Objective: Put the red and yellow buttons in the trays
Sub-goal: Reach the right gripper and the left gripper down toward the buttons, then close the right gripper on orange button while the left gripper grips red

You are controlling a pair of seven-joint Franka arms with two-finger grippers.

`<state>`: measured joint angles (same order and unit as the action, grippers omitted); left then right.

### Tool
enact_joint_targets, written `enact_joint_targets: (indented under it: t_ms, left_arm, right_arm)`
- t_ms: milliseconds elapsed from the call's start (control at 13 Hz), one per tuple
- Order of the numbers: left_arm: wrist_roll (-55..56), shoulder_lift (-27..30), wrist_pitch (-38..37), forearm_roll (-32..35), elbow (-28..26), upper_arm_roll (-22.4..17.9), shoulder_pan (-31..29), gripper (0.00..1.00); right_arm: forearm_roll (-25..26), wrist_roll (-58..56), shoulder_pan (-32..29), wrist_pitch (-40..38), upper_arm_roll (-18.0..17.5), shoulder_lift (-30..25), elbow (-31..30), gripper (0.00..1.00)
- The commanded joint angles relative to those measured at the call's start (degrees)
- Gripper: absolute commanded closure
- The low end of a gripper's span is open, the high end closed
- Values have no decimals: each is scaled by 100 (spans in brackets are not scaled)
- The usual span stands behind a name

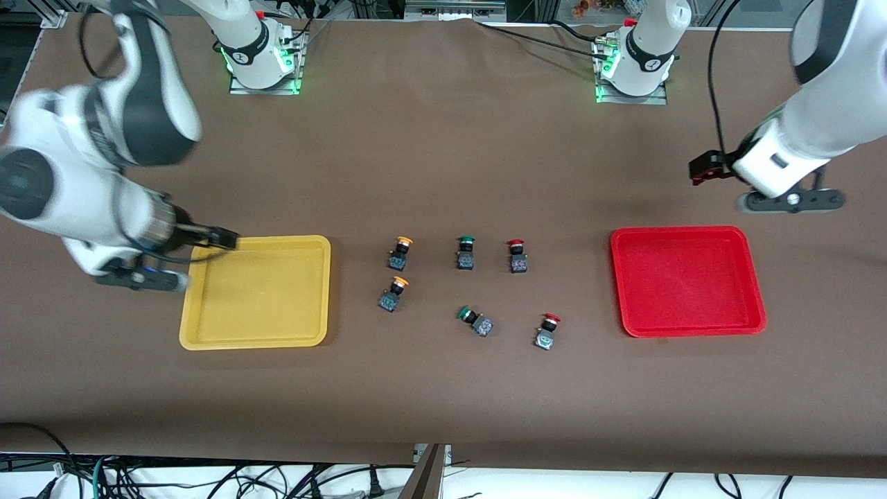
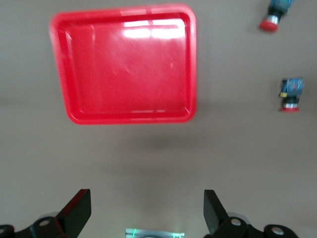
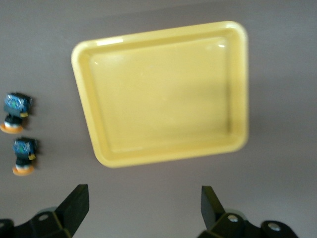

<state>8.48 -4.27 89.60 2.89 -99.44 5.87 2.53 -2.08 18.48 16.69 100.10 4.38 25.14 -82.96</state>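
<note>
Both trays sat empty on the brown table [image 1: 443,138]. The yellow tray [image 1: 256,292] lay at lower left of the front view, toward the right arm's end; the red tray [image 1: 687,281] lay at lower right, toward the left arm's end.

Six switches stood betw. them, all on the tabletop, none in a tray. Upper row of the front view: orange-yellow button [image 1: 399,252], green-capped switch [image 1: 466,251], red button [image 1: 517,256]. Lower row, nearer the front camera: second orange-yellow button [image 1: 393,293], second green-capped switch [image 1: 476,321] lying tilted, second red button [image 1: 547,330].

Right gripper [image 1: 225,238] hung at mid-left of the front view, over the yellow tray's corner farthest from the camera. Its fingers [image 3: 74,206] were spread wide w/ nothing betw. them; the right wrist view showed the yellow tray [image 3: 163,94] above them in frame and the two orange-yellow buttons [image 3: 15,113] [image 3: 24,156] at its left edge.

Left gripper [image 1: 701,168] hung at upper right of the front view, over bare table just above the red tray in frame. Fingers [image 2: 77,210] released, wide apart, holding nothing. The left wrist view showed the red tray [image 2: 124,64] at upper left and both red buttons [image 2: 275,15] [image 2: 291,94] at upper right.
</note>
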Motion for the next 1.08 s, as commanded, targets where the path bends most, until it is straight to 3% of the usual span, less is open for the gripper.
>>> enact_joint_targets:
  t_ms: [0, 231, 462, 615, 1000]
  left_arm:
    - [-5, -951, 422, -366, 110, 124, 185, 0]
    - [1335, -1663, 1731, -394, -5, 265, 728, 0]
    - [3092, -2506, 3163, -324, 4, 265, 1564, 0]
    - [3992, -2964, 4140, -324, 12, 239, 1986, 0]
    - [4127, -3414, 4574, 546, 30, 256, 2049, 0]
  right_arm:
    - [-56, 916, 465, 779, 37, 709, 113, 0]
    - [-82, 2095, 1010, 1353, 37, 1194, 113, 0]
    - [-556, 2914, 1546, 1906, 37, 1563, 113, 0]
    - [-592, 3301, 1915, 2275, 37, 1826, 113, 0]
    - [-592, 3531, 2189, 2566, 37, 2214, 61, 1]
